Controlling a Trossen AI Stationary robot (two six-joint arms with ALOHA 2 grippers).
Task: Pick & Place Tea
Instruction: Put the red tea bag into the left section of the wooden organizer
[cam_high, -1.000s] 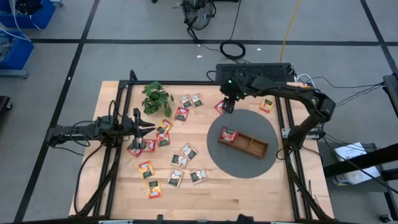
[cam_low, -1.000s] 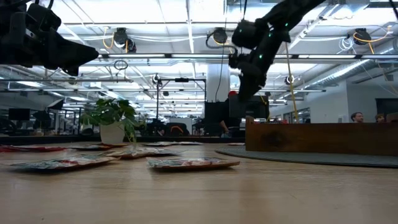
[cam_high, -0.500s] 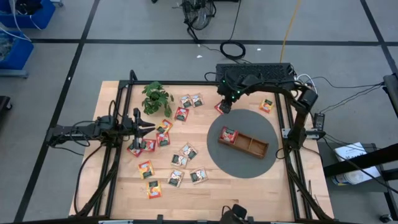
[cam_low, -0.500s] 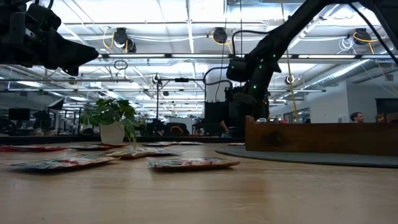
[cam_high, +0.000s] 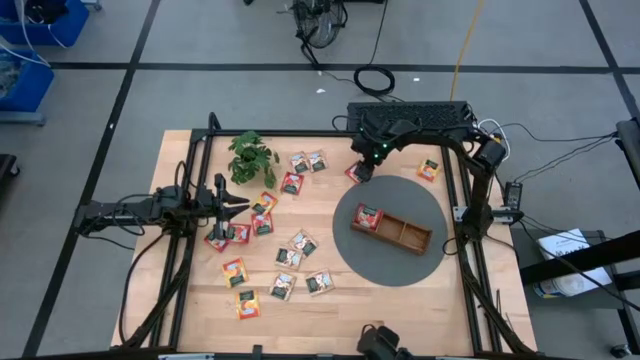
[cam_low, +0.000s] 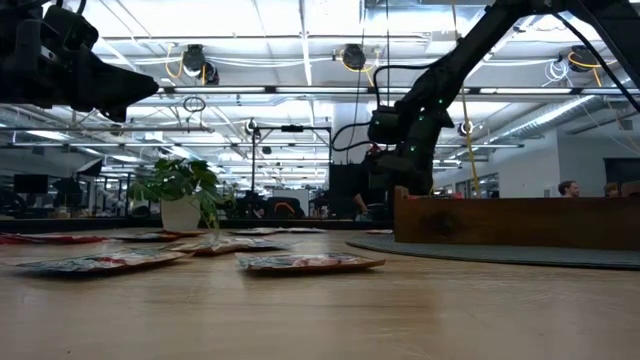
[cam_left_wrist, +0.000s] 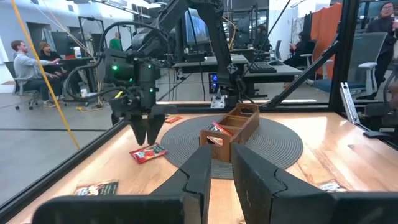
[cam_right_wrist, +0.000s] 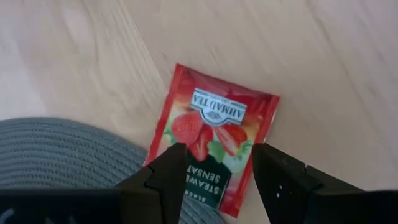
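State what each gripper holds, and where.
Nothing held. The right gripper hangs open over a red sachet; the left gripper is empty.

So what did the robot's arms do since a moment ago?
The right hand came down over the red tea packet beside the grey mat. Its fingers are open around it; nothing is gripped yet. The left hand stayed put over the loose packets, and the tray and plant did not move.

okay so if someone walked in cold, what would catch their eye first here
The right tool, open, poised over a red sachet at the edge of the round grey mat. On that mat a wooden tray holds one sachet, and many more lie beside a small plant.
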